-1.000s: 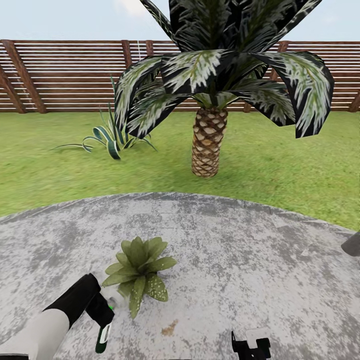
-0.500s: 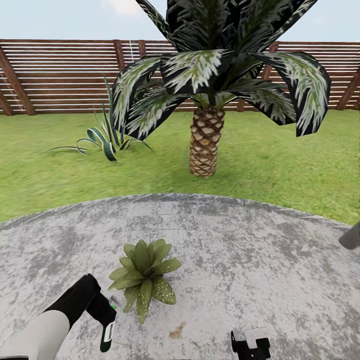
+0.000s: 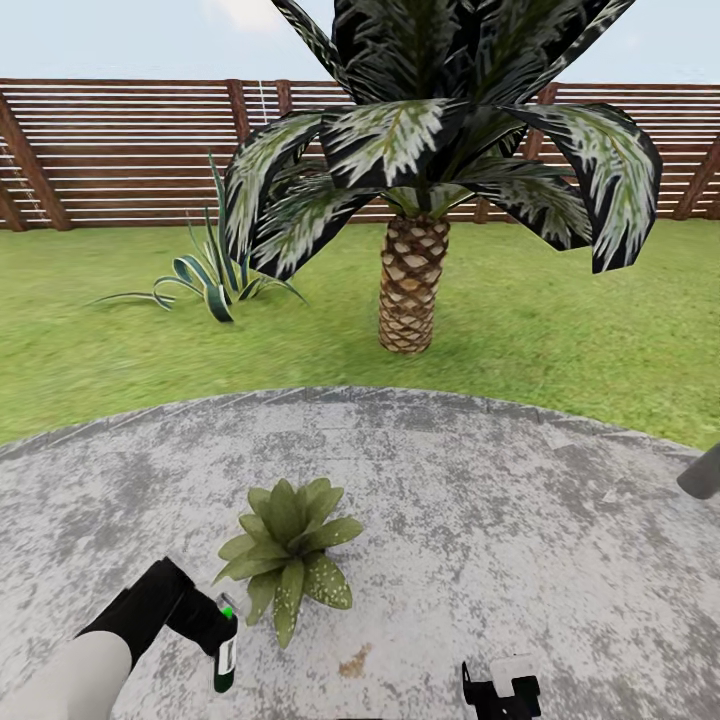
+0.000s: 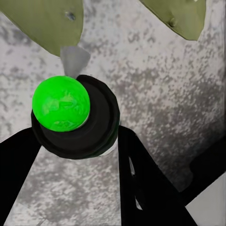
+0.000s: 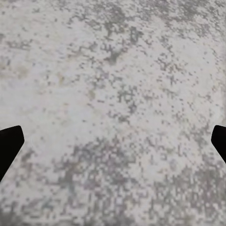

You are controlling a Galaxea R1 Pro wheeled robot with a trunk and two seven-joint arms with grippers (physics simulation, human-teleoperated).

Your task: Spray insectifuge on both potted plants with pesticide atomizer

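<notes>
Left end effector (image 3: 222, 640) clamped on the pesticide atomizer (image 3: 226, 650), low at the near-left of the head view, just beside the potted plant (image 3: 288, 553). Bottle hanging roughly upright, green mark at its top, dark body below with a pale band. From the left wrist view, same grip up close: two black fingers (image 4: 150, 188) pressed against either side of the atomizer (image 4: 75, 117), bright green cap facing the lens, a small pale cone poking out past it toward the speckled leaves (image 4: 52, 19) just beyond. Leaves near the bottle, contact impossible to judge.

Right end effector (image 5: 113, 141) spread wide over bare paving: one black fingertip (image 5: 9, 143) at each edge of the right wrist view, nothing between them but mottled grey stone. Part of that end effector (image 3: 502, 688) peeking in at the bottom of the head view, black and white, well apart from the plant.

Plant sitting on the round grey patio (image 3: 480, 520), a low rosette of broad pointed green leaves, pale specks on the nearest ones, pot hidden beneath the foliage. A small brownish stain on the stone just beside it.

Further back, green lawn (image 3: 560, 330), a palm (image 3: 412, 290) with a scaly trunk and drooping dark fronds, a striped agave (image 3: 205, 275) to its left, and the brown slatted fence (image 3: 120, 150) across the rear under pale sky. A dark grey object (image 3: 700, 475) clipped at the right edge, identity unclear.
</notes>
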